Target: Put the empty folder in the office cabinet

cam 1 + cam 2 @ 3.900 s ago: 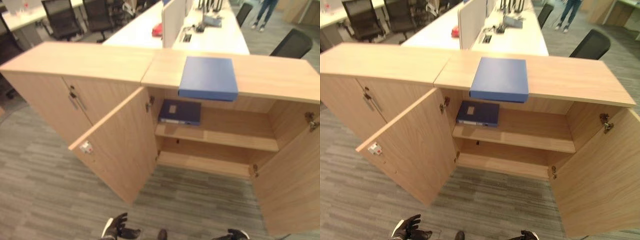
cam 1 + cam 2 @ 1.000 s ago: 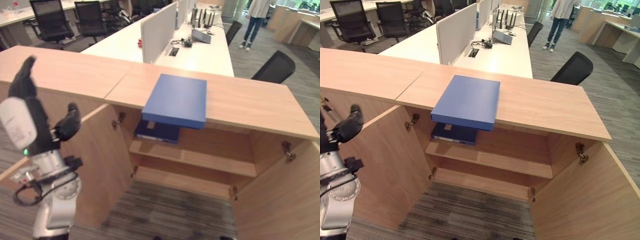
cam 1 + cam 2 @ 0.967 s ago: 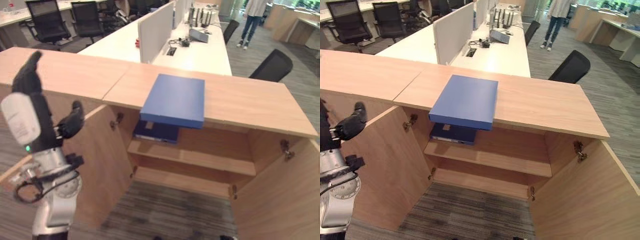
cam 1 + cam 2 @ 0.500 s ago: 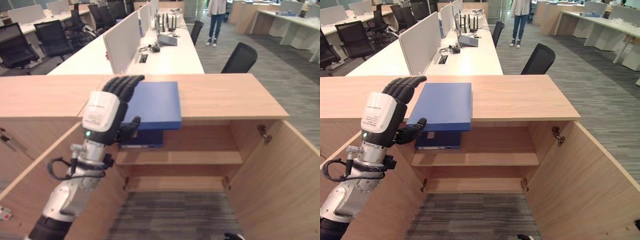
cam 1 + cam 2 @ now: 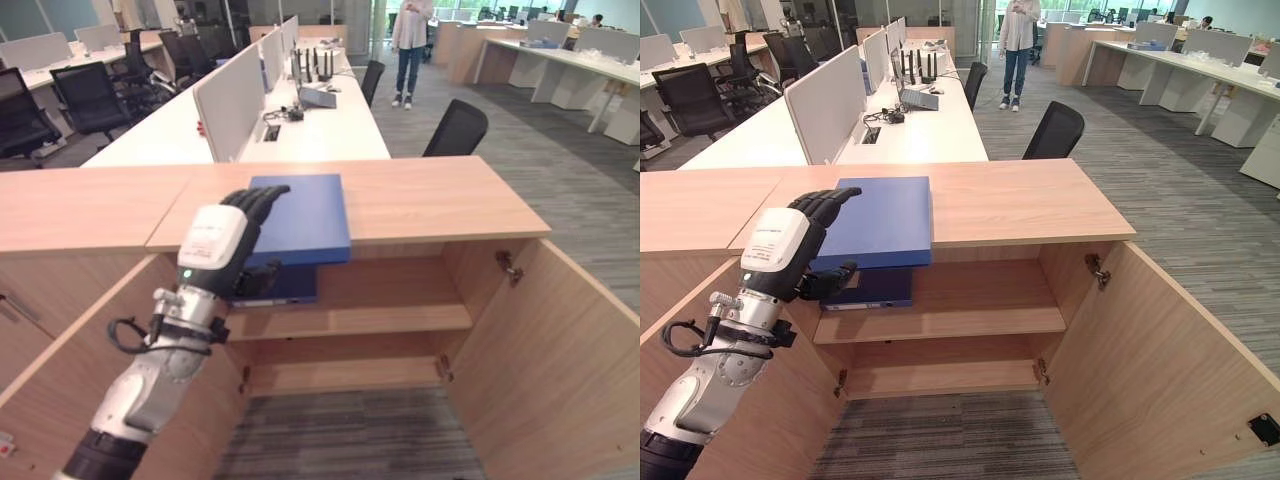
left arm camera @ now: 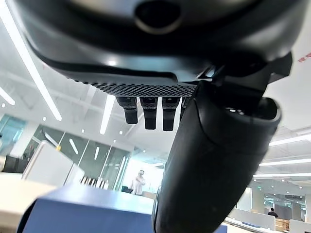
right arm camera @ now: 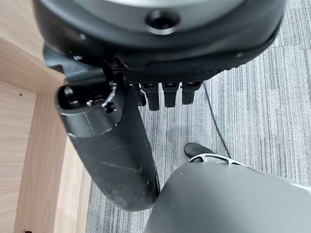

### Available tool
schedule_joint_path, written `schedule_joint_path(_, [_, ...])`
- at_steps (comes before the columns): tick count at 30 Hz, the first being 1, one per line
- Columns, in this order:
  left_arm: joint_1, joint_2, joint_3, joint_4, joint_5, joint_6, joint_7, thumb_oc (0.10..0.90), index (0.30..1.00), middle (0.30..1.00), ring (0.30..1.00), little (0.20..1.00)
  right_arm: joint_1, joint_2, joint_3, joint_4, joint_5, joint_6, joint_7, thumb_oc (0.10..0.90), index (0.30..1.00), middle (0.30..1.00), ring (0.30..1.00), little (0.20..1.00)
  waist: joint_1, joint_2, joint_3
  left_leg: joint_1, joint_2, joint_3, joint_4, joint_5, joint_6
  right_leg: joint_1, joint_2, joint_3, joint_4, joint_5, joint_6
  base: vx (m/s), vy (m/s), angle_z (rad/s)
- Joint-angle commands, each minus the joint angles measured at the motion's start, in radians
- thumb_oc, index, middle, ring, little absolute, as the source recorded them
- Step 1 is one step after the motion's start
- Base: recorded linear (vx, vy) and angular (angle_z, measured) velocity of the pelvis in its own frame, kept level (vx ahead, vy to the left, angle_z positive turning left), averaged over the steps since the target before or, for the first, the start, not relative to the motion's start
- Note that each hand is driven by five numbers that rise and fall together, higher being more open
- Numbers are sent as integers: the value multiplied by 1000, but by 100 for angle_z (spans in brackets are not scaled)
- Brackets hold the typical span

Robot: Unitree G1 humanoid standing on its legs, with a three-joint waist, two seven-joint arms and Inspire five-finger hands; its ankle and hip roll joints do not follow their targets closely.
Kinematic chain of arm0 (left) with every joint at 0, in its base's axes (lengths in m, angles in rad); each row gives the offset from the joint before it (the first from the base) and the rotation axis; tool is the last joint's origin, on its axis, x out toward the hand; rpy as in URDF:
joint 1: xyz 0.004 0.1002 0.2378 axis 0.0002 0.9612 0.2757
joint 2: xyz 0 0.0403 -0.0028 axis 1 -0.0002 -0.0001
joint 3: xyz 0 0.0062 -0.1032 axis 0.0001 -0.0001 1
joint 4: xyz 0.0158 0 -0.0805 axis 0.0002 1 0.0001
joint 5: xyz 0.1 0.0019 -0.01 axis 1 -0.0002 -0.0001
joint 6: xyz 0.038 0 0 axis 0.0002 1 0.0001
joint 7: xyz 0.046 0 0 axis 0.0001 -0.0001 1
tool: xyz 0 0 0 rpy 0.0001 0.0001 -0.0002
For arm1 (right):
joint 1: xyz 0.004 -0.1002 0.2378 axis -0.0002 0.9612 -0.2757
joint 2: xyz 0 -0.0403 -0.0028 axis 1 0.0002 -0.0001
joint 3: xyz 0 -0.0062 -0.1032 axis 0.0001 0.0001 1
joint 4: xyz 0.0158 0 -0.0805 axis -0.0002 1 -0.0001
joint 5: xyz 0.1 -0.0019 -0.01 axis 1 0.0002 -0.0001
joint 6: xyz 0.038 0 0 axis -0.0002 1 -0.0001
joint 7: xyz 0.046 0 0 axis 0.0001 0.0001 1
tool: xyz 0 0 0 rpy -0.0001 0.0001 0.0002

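Observation:
A blue folder (image 5: 305,210) lies flat on the cabinet top (image 5: 440,195), with its near edge hanging over the open compartment. My left hand (image 5: 212,240) is at the folder's left near corner. Its straight fingers (image 5: 825,203) reach over the cover and its thumb (image 5: 835,272) sits just under the overhang. In the left wrist view a gap shows between the fingers (image 6: 150,109) and the folder (image 6: 87,213), so the hand is open. A second, darker folder (image 5: 285,287) lies on the upper shelf (image 5: 390,320). My right hand (image 7: 165,94) hangs open over the carpet beside a wooden panel.
Both cabinet doors stand wide open, the left door (image 5: 50,400) under my arm and the right door (image 5: 560,340) swung forward. Behind the cabinet are a long white desk (image 5: 320,125) with screens and a black chair (image 5: 455,128). A person (image 5: 410,40) stands in the aisle.
My left hand swung up from beside the left door to the folder's left corner. Since half a second ago it has settled a little lower. The whole view has also shifted.

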Motion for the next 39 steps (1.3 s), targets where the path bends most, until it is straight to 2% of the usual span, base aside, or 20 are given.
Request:
schedule_joint_path(1, [-160,5,27,-5,-19,7,28,800,900,900,900,900,-33,10,44,34,-35,4,6,800,900,900,900,900,-1,-58,-15,24,19,-10,-7,-99,-22,29,-76,-41,7,-3,81,0,0,0])
schedule_joint_path(16, [-218,42,-28,179,168,88,40,800,900,900,900,900,-18,-2,46,36,-44,9,9,800,900,900,900,900,-18,-56,-19,33,22,7,-7,-102,-22,27,-72,-25,7,-3,81,3,1,-4])
schedule_joint_path(21, [-269,83,-72,216,338,119,73,800,900,900,900,900,-15,-3,54,32,-44,6,12,800,900,900,900,900,-23,-58,-22,34,23,10,-7,-105,-21,25,-72,-20,7,-4,82,0,0,0])
schedule_joint_path(26, [-336,117,-112,247,433,146,139,800,900,900,900,900,-12,-7,68,28,-47,-3,6,800,900,900,900,900,-28,-58,-20,33,22,13,-7,-105,-20,22,-72,-18,7,-2,85,-5,0,-1])
schedule_joint_path(33, [-379,103,-123,296,460,192,211,800,900,900,900,900,-9,-10,78,36,-62,-7,-10,800,900,900,900,900,-34,-61,-25,34,19,15,-7,-109,-17,22,-73,-13,7,-1,86,-4,-1,-2])
schedule_joint_path(39, [-397,103,-148,320,463,199,221,800,900,900,900,900,-14,-10,76,40,-61,-10,-19,800,900,900,900,900,-37,-61,-28,35,18,14,-7,-110,-15,21,-73,-10,7,0,86,0,-1,-4])
